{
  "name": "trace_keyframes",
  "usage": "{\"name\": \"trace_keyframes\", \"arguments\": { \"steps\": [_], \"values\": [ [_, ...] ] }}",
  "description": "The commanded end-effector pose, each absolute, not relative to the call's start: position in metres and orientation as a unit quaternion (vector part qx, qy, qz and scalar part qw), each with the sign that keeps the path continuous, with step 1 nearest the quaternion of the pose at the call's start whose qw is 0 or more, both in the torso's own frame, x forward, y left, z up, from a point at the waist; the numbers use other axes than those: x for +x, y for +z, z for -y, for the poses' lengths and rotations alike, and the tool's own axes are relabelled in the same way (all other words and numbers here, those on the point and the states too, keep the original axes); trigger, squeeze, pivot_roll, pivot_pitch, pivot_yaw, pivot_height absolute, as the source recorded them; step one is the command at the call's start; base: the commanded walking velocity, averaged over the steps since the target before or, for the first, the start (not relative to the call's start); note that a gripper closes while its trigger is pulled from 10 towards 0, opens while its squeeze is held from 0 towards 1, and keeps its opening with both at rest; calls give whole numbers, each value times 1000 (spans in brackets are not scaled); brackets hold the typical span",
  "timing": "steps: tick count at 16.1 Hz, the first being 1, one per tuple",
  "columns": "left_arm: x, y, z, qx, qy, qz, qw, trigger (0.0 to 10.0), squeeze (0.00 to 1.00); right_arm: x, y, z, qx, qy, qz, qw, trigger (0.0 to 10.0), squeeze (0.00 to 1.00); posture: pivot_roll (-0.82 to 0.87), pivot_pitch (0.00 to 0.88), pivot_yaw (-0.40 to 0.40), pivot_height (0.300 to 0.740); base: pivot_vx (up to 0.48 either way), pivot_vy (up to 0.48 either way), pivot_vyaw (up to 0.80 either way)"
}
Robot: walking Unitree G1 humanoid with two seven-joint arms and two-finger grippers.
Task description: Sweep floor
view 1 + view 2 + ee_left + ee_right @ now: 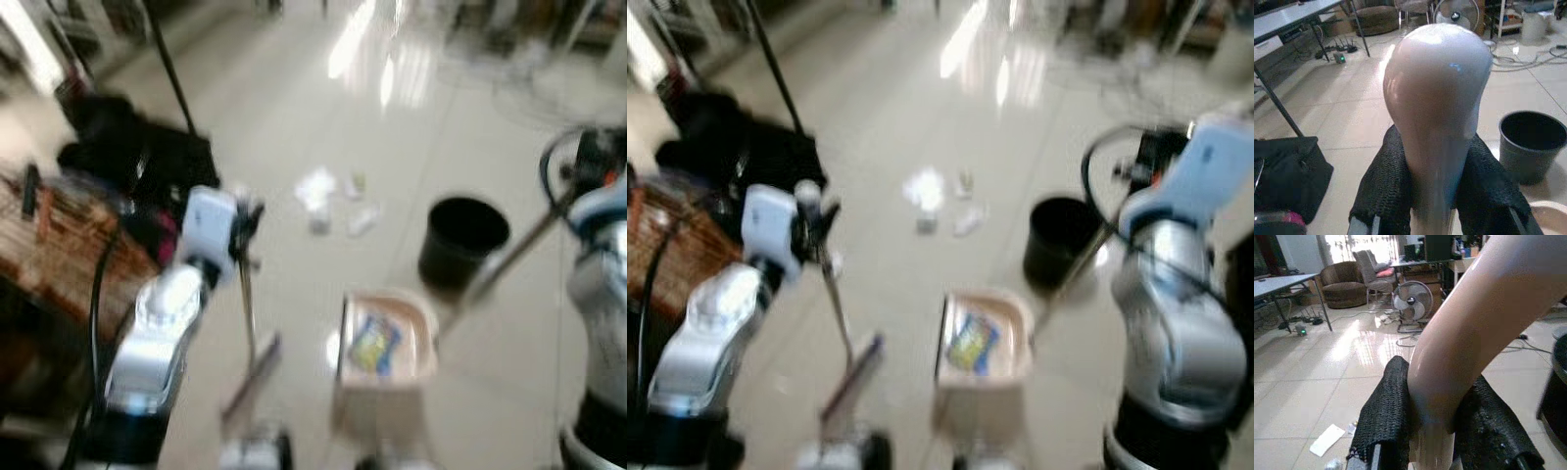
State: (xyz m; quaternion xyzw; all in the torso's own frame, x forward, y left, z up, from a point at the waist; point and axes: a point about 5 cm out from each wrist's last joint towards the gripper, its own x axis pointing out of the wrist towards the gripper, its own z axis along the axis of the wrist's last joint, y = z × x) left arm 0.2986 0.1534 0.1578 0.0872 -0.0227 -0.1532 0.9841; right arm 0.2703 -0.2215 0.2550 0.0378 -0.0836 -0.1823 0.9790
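My left gripper (245, 220) is shut on the handle of a small broom (251, 367), whose head rests on the floor below; the handle's rounded end (1437, 98) sits between the black fingers (1383, 186). My right gripper (1161, 157) is shut on the long handle (1479, 328) of a beige dustpan (387, 343) standing on the floor in front of me, with a yellow and blue wrapper (372, 345) inside. Several white scraps of litter (333, 201) lie on the tiles further ahead.
A black bin (460, 240) stands on the floor right of the litter. A black bag (137, 157) and a wicker table (59, 245) crowd the left side, with a dark pole (171, 69) behind. A fan (1411, 301), armchairs and cables sit at the far end.
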Motion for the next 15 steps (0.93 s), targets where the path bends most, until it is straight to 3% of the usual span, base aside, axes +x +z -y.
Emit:
{"name": "trace_keyframes", "arguments": {
  "steps": [1, 8, 13, 15],
  "values": [
    [298, 164, -161, 99, -138, 33, 985, 10000, 0, 268, 270, 215, 54, -157, 115, 979, 10000, 0, -91, 134, 27, 740, 364, 0, 0],
    [303, 164, -158, 94, -136, 32, 986, 10000, 0, 268, 293, 226, 59, -163, 142, 975, 10000, 0, -107, 128, 34, 740, 365, 0, 0],
    [303, 162, -152, 86, -137, 30, 986, 10000, 0, 268, 307, 234, 62, -162, 166, 971, 10000, 0, -98, 118, 42, 740, 363, 0, -748],
    [302, 161, -149, 82, -141, 30, 986, 10000, 0, 269, 316, 239, 75, -162, 181, 967, 10000, 0, -98, 112, 40, 740, 360, 0, 0]
  ]
}}
